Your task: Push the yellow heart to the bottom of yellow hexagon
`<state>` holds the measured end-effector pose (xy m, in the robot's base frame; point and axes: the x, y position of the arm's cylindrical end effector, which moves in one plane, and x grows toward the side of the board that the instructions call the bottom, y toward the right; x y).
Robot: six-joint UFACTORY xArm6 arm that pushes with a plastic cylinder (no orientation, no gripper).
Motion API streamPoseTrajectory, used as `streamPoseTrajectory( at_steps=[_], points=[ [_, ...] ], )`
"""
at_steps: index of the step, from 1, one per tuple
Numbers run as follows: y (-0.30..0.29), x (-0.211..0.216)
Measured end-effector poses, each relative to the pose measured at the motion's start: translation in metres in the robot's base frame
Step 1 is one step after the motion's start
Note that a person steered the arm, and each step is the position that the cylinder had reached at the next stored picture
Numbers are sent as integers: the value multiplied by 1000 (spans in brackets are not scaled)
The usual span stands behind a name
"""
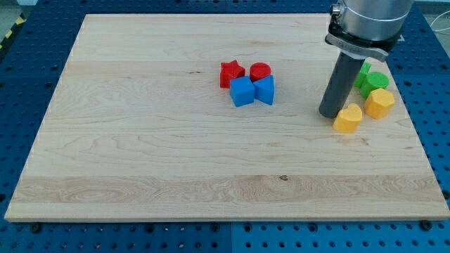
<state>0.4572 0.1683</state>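
Near the table's right edge, the heart (348,118) lies just below-left of the hexagon (380,103), close but apart. My tip (329,114) stands at the heart's left side, apparently touching. There are no jaws: the rod only pushes. The heart looks light, rigid and smooth, likely to slide or spin; contact is best on its flat flank, centred. Green blocks (370,79) sit above the hexagon.

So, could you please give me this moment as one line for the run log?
my tip: touching yellow heart on its left | yellow hexagon: upper right of heart, small gap | heart not yet below hexagon
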Motion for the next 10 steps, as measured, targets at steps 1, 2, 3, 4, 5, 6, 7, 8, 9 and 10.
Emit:
streamPoseTrajectory(
  at_steps=[1, 2, 3, 4, 5, 6, 7, 8, 9, 10],
  points=[
    [12, 0],
    [23, 0],
    [30, 0],
    [17, 0],
    [-16, 0],
    [-20, 2],
    [-13, 14],
    [-7, 30],
    [10, 33],
    [33, 33]
  ],
)
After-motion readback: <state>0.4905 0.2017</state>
